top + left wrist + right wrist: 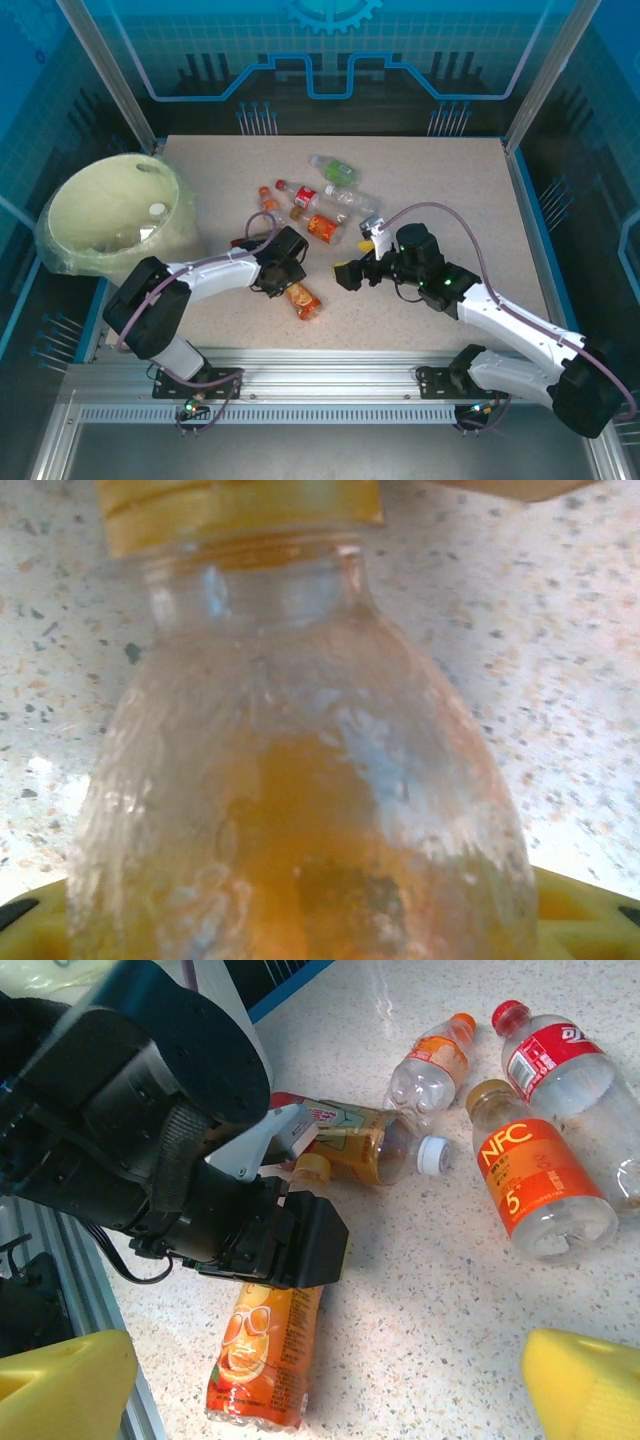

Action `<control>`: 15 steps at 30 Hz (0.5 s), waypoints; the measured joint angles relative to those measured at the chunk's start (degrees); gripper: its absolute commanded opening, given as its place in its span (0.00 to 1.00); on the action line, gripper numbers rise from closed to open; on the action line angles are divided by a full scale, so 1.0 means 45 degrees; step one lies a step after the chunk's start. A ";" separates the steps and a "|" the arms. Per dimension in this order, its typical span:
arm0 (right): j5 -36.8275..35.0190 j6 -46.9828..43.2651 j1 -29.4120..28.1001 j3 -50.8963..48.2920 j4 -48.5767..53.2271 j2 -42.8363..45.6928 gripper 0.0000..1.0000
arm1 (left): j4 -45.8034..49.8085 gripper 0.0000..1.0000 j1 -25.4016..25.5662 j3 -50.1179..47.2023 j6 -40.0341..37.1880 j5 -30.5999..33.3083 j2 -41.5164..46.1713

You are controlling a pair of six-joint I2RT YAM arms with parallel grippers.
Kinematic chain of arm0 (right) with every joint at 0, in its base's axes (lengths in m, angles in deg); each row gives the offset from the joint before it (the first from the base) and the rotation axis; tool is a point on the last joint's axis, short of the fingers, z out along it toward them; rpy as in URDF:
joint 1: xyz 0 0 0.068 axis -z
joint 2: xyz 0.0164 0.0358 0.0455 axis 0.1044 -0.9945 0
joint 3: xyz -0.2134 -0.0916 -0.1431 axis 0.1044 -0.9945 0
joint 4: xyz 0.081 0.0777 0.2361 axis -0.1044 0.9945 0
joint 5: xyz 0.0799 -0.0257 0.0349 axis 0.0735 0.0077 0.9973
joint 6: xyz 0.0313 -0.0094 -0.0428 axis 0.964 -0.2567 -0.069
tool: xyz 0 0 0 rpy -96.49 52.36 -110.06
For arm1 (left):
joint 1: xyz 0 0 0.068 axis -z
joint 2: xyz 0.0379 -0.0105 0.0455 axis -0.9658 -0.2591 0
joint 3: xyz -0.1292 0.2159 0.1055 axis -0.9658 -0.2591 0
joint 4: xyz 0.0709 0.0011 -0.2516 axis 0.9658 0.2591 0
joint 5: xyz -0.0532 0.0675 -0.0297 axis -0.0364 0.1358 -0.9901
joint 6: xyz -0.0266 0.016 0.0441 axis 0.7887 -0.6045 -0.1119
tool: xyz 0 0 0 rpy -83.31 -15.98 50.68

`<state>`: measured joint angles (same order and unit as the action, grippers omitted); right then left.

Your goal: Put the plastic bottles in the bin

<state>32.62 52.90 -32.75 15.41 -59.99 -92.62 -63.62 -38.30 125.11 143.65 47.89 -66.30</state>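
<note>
Now our left gripper [288, 280] straddles the orange-labelled bottle [262, 1365] near the front edge of the table [450, 200]; whether it pinches yet, we cannot tell. We should squeeze the shoulder gently before lifting toward the bin [85, 200]. Our right gripper [330, 1360] gapes wide.

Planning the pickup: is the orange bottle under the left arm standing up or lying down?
Lying down: the orange bottle rests flat on its side on the table.
</note>
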 measured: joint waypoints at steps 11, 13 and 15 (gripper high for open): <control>0.0389 -0.0403 -0.0359 0.0000 -0.0476 -0.0058 1.00 | -0.0855 0.52 0.0078 0.0029 -0.2443 0.0151 0.3133; 0.0442 -0.0432 -0.0408 0.0000 -0.0500 -0.0092 1.00 | -0.0879 0.51 0.0078 0.0146 -0.3157 0.0253 0.3502; 0.0457 -0.0457 -0.0437 0.0000 -0.0534 -0.0112 1.00 | -0.0860 0.51 0.0078 0.0379 -0.3857 0.0389 0.3779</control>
<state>34.67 50.85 -34.72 15.41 -62.40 -93.12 -67.49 -37.95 126.81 126.29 49.64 -49.29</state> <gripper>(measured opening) 0.998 0.544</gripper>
